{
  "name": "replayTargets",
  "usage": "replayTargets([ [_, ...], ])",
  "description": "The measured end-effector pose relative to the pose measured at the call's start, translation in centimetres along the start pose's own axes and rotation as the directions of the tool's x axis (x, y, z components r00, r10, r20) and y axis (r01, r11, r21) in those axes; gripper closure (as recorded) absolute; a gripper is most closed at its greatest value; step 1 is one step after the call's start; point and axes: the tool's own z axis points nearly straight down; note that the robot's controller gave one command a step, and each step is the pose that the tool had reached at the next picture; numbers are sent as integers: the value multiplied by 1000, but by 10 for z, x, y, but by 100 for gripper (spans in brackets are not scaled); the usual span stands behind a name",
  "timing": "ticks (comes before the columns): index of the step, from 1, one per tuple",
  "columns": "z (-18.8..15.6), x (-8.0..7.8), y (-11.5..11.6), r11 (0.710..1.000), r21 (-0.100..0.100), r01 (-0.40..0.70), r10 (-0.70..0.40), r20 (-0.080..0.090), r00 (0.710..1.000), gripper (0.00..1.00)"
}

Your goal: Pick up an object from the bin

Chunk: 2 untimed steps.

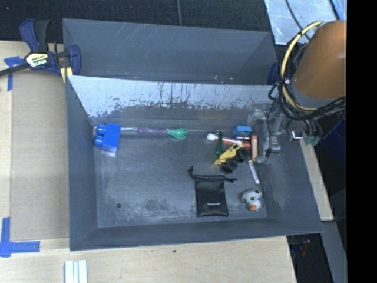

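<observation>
My gripper [271,139] hangs low at the right end of the bin, close to the right wall. Just left of it stands a brown tube [254,147], and I cannot tell whether the two touch. A small blue item [242,131] lies at the gripper's upper left. Further left is a little heap with a yellow piece [227,154] and a red-and-green marker [227,139]. A white pen [253,173] lies below the gripper, pointing toward the front.
A black pouch [210,197] lies near the front wall, with a small white-and-orange thing [252,200] to its right. A blue block [107,138] and a purple-handled, green-tipped brush [159,132] lie at the back left. The arm's orange cover and cables hang above the right rim.
</observation>
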Motion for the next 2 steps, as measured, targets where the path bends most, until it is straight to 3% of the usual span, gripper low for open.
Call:
replayTargets([
  [1, -4, -2, 0, 1000, 1, 2, -2, 8, 1000, 0],
  [2, 47, 16, -5, 956, -2, -294, 294, 14, 956, 0],
])
